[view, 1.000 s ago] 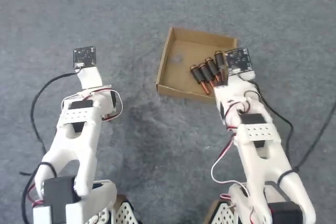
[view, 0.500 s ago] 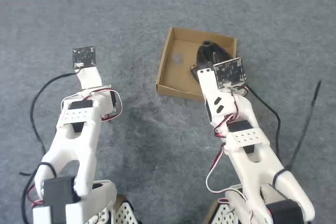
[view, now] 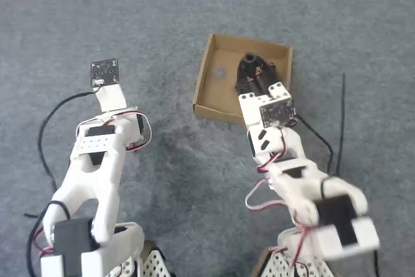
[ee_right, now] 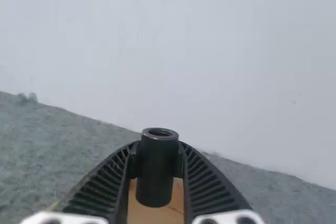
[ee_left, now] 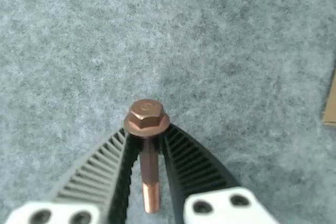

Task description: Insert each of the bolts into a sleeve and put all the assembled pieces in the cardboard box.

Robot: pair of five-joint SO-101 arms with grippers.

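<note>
We see the left gripper (ee_left: 147,136) clamped on a copper bolt (ee_left: 149,166). Its ribbed black fingers (ee_left: 107,169) press the shank from both sides, just under the flanged hexagonal head. The threaded end points back toward the wrist. The bolt hangs over bare grey carpet (ee_left: 220,35), and a strip of the box (ee_left: 332,103) shows off to one side, well apart from it. From above, the left arm (view: 97,160) stands well away from the box with open carpet between them. Its camera board (view: 104,72) sits at its front end, and a black cable (view: 48,121) loops beside it.

The right gripper (ee_right: 157,149) is closed on a black sleeve (ee_right: 157,169). The sleeve lies along the gap between the two fingers, gripped on both flanks. Its open bore stands just past the fingertips. A patch of cardboard shows between the fingers behind the sleeve, and beyond it we see carpet running to a pale wall (ee_right: 184,40). In the high view the right arm (view: 285,160) crosses the box's near wall, and its gripper holds the sleeve over the middle of the box. The sleeve hangs well above the box floor. The gripper covers much of the inside of the box, and only the side farther from the right arm lies bare.
</note>
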